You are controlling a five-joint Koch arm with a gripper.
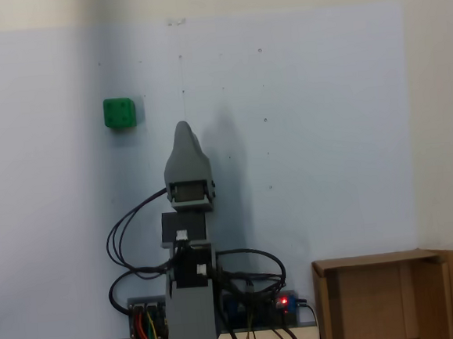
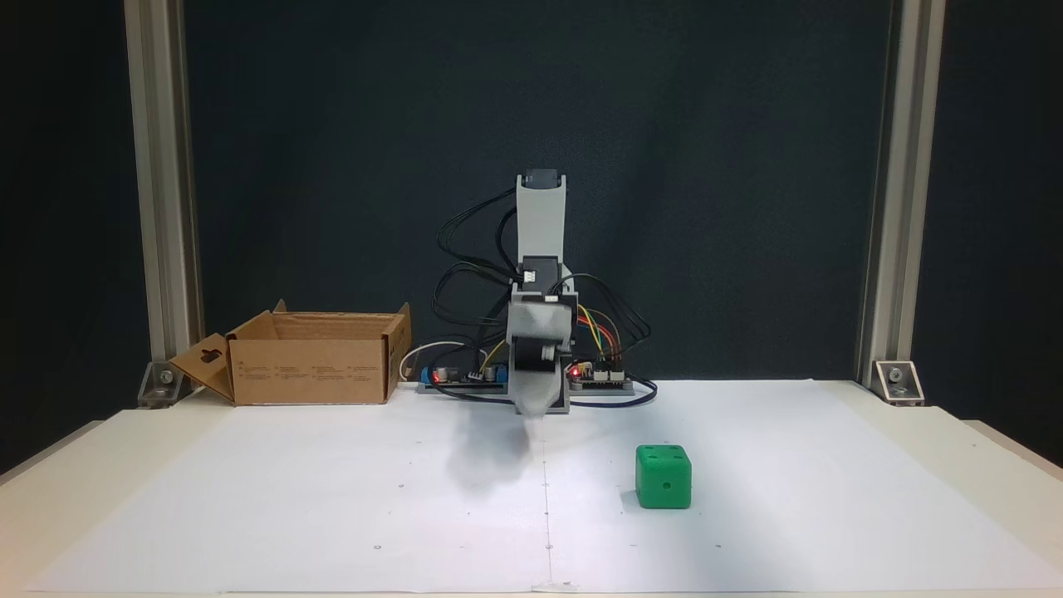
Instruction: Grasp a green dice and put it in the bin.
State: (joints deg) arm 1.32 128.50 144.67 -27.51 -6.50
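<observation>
The green dice [image 1: 119, 113] [image 2: 663, 476] lies on the white paper sheet, well apart from the arm. In one fixed view it is up and to the left of my gripper [image 1: 186, 132]. In the other it is in front and to the right of my gripper [image 2: 532, 404]. The gripper hangs low over the sheet just in front of the arm's base. Its jaws are partly open with nothing between them. The bin [image 1: 375, 261] [image 2: 309, 370], a brown cardboard box with upright flaps, stands beside the arm's base with its top open.
The arm's base with its circuit boards [image 2: 594, 375] and looping cables sits at the back edge of the paper. Two aluminium posts [image 2: 162, 208] with corner brackets stand at the table's rear corners.
</observation>
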